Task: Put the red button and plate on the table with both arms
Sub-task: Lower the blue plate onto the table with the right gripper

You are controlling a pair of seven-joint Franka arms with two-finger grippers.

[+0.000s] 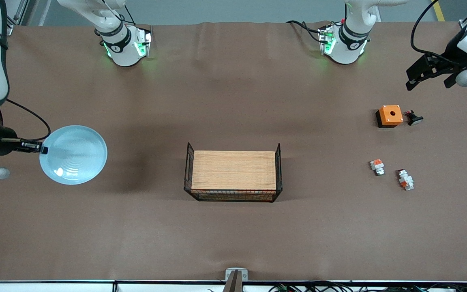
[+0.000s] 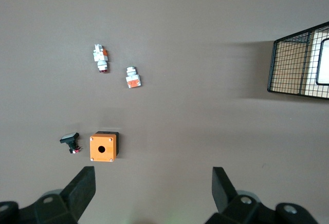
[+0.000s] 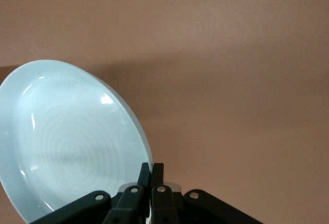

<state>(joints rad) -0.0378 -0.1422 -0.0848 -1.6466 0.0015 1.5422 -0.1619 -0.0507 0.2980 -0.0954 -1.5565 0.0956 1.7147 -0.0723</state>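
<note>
White jointed arms (image 1: 351, 24) are fitted with black bands, green-lit bases (image 1: 130, 48), trailing black cables (image 1: 418, 28) and black fingers (image 2: 223, 188) bearing silver screws.

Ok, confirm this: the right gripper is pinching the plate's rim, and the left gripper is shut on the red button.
Not quite. The left gripper is open and empty, up over the table; the red button lies untouched, as the left wrist view shows. The right gripper does pinch the plate by its rim.

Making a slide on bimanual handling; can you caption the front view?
Right end effector grips the pale-blue plate by its rim; open left end effector hovers above the table.
</note>
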